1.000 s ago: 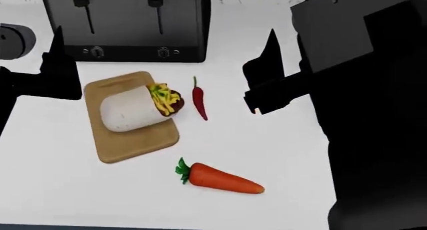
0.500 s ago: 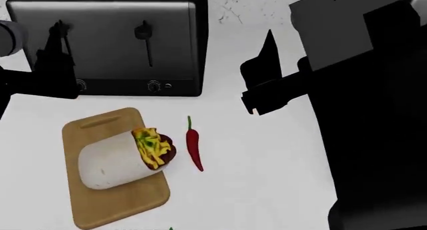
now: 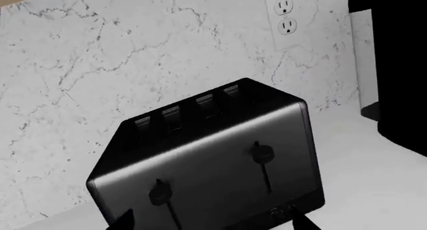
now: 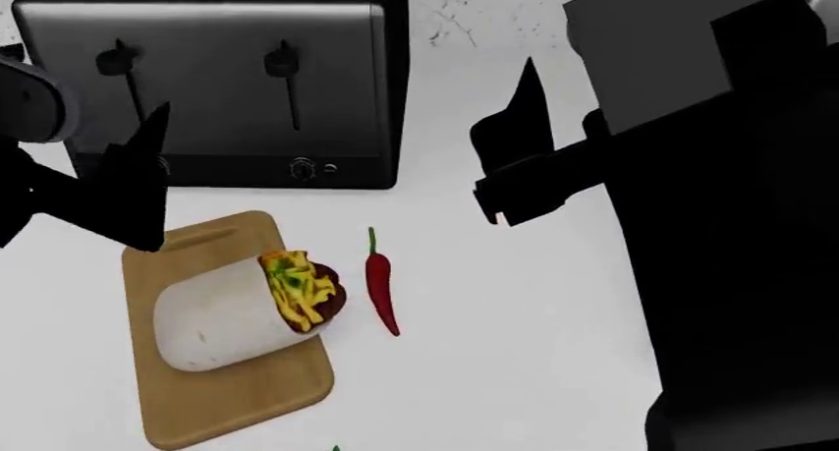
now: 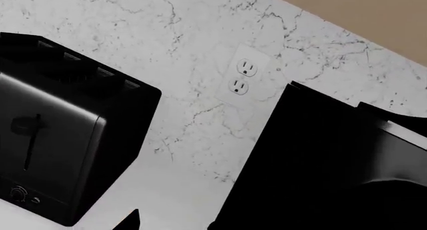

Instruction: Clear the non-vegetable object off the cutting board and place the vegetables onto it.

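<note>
**Wrap on the board, both hands empty**

White worktop (image 4: 498,353) runs back to a marbled wall with a power socket (image 5: 241,75). From the head camera, a black toaster (image 4: 216,83) stands at 11 o'clock, and the wooden board (image 4: 243,407) lies at 8 o'clock. The wrap (image 4: 236,313) rests on the board, its filling end turned toward the red chili (image 4: 380,286), which lies on the worktop just beside the board's 3 o'clock edge, not touching it. Only a green speck at the 6 o'clock frame edge hints at the carrot; the rest is out of view.

The left hand (image 4: 125,191) hangs above the board's far corner, near the toaster, holding nothing. The right hand (image 4: 518,156) hovers at 1 o'clock, well clear of the food, also empty. How wide either hand is spread I cannot tell.

Nothing has been moved yet, I judge. The risks: a hard squeeze on the soft, fat wrap could spill the filling, a sideways lift could knock the chili, and a grip coming in from the toaster side could bump the toaster or push the board.
</note>
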